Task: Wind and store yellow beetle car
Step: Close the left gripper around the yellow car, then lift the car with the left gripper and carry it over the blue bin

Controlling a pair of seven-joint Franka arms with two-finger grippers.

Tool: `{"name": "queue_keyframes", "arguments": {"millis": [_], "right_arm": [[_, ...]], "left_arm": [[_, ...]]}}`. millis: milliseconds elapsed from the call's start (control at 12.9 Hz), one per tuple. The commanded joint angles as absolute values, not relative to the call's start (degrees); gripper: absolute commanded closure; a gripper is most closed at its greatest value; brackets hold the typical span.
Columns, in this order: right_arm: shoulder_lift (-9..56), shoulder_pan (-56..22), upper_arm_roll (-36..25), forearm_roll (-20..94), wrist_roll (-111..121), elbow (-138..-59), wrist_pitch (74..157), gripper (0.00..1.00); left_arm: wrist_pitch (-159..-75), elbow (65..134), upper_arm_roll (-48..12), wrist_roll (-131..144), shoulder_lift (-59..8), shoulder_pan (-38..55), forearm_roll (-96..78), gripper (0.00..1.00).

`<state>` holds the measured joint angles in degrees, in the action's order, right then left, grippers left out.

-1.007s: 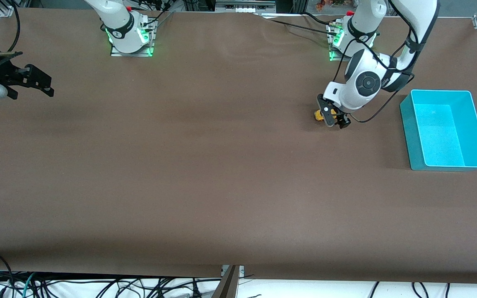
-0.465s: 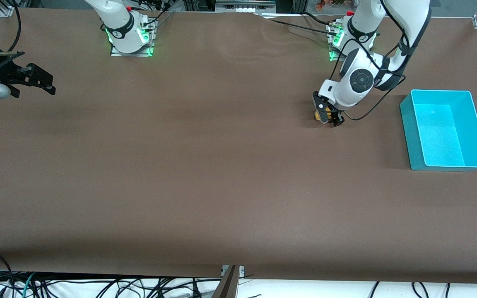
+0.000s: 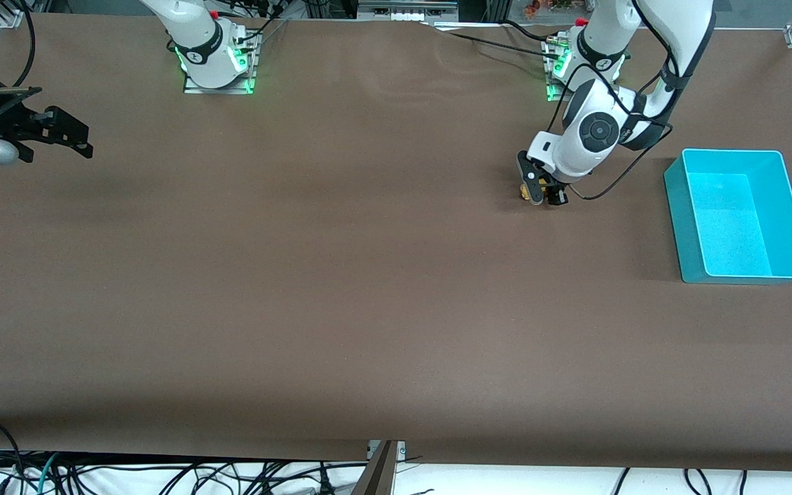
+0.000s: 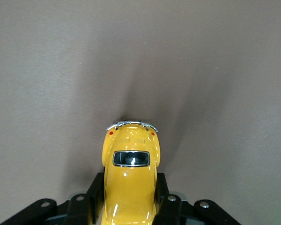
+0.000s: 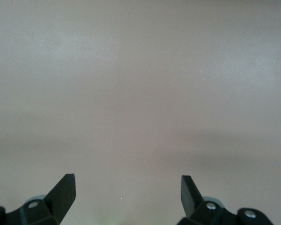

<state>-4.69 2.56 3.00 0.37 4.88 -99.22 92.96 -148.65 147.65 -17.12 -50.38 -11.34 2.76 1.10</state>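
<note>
While the brown table [image 3: 368,289] lies bare, the teal bin [image 3: 674,199] sits at three o'clock of the left gripper [image 3: 542,194], which pinches the yellow beetle car [image 4: 130,176] and should, I judge, carry it up and over to the bin, as the right gripper [image 5: 127,188] waits spread at the right arm's end.

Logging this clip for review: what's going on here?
The left gripper is down at the brown table, its fingers shut on the yellow beetle car. The turquoise bin sits empty toward the left arm's end. The right gripper waits with its fingers open over the table's other end.
</note>
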Motion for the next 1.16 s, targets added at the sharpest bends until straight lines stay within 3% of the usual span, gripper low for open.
{"name": "queue_keyframes", "arguments": {"millis": [0, 232, 465, 697, 1085], "right_arm": [[-4.1, 1.9, 2.6, -0.1, 4.2, -97.7, 91.6, 0.01], [-4.1, 1.9, 2.6, -0.1, 4.2, -97.7, 91.6, 0.01], [-4.1, 1.8, 2.7, -0.1, 4.2, -97.8, 91.6, 0.01], [-4.1, 1.8, 2.7, -0.1, 4.2, -97.8, 91.7, 0.01], [-4.1, 1.8, 2.7, -0.1, 4.3, -98.0, 91.6, 0.01]], "left_arm": [[-136.2, 141.9, -17.1, -51.8, -7.3, 1.0, 0.9, 0.91], [-120.1, 131.3, -16.7, -52.4, -7.4, -1.0, 0.9, 0.88], [-105.1, 118.9, -16.4, -59.8, -10.1, -8.9, 1.1, 0.88], [-100.3, 111.8, -16.5, -70.7, -13.2, -15.3, 8.6, 0.88], [-100.0, 111.4, -16.5, -83.3, -15.2, -27.1, 16.9, 0.9]]}}
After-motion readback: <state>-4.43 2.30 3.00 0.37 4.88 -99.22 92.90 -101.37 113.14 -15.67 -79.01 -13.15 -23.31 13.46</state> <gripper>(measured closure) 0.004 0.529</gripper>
